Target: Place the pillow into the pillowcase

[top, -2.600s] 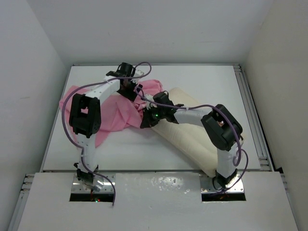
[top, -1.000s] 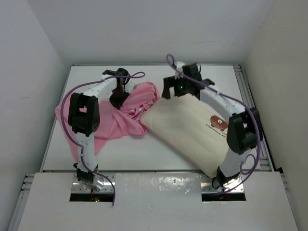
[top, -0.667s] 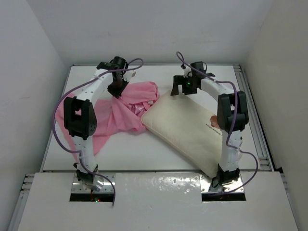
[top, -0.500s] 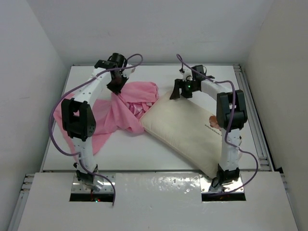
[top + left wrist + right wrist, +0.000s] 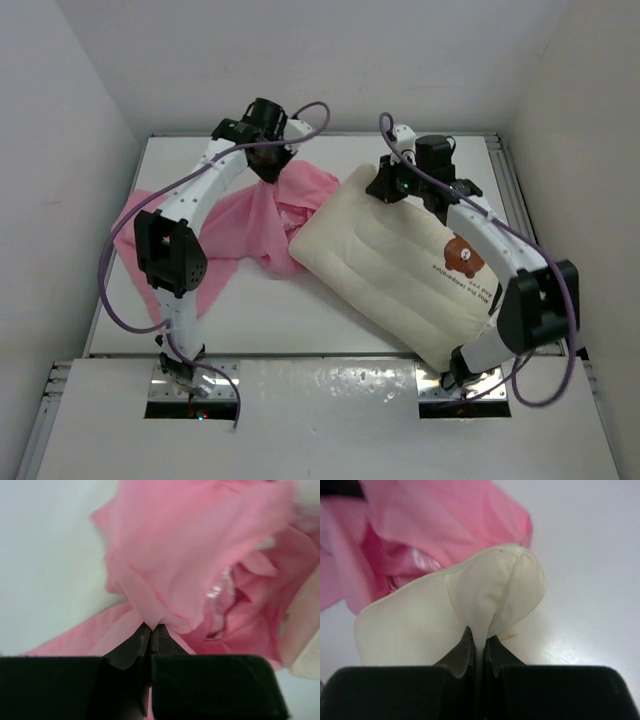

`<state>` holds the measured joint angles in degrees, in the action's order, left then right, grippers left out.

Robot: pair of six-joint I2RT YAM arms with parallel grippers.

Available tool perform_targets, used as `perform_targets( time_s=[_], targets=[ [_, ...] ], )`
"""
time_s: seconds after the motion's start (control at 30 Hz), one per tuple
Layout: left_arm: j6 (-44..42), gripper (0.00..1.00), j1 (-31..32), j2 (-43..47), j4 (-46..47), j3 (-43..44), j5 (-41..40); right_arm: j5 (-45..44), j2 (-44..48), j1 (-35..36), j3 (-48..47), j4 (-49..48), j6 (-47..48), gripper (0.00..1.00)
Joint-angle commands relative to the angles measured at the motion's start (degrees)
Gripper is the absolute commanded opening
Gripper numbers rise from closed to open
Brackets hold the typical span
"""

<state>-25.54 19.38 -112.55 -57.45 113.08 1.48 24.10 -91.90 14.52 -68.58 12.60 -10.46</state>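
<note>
Pillow [image 5: 400, 260] corner pinched in outstretched right fingers [image 5: 470, 652], pillowcase [image 5: 250, 215] in left fingers [image 5: 142, 642].

Left arm [image 5: 215, 178]: white tubular links, black joint housings, one blocky black elbow.
Right arm [image 5: 490, 228]: the same white links and black joints.
Cables [image 5: 104, 270]: purple, looping loosely along each arm.
Left tool [image 5: 151, 630]: matte black, two wedge-shaped fingers [image 5: 125, 651] tapering to thin tips.
Right tool [image 5: 479, 640]: matching black tapered fingers [image 5: 457, 660].
Bases [image 5: 190, 385]: bare metal plates.
</note>
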Motion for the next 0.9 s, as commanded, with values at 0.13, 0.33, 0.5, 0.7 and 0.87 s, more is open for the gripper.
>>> perform_targets(
  time_s=[0.13, 0.33, 0.5, 0.7, 0.87],
  targets=[
    [-8.91, 0.00, 5.15, 5.94, -1.35, -2.59, 12.50, -21.27, 7.26, 5.60, 0.03, -11.45, 1.93, 0.00],
    [-6.72, 0.00, 5.23, 8.75, 2.43, -3.39, 13.64, -20.31, 3.57, 9.11, -2.18, -13.99, 4.21, 0.00],
    [-9.35, 0.00, 5.32, 10.60, 0.59, -4.79, 14.00, -26.46, 3.48, 9.12, -2.96, -14.45, 5.53, 0.00],
    [-3.13, 0.03, 5.58, 9.81, 9.27, -4.54, 7.77, -12.34, 4.27, 14.03, -2.27, -15.41, 8.26, 0.00],
    [4.00, 0.03, 5.67, 3.75, 12.28, 5.65, 4.58, -3.89, 4.01, 20.62, 1.95, -17.44, 5.19, 0.00]
  ],
)
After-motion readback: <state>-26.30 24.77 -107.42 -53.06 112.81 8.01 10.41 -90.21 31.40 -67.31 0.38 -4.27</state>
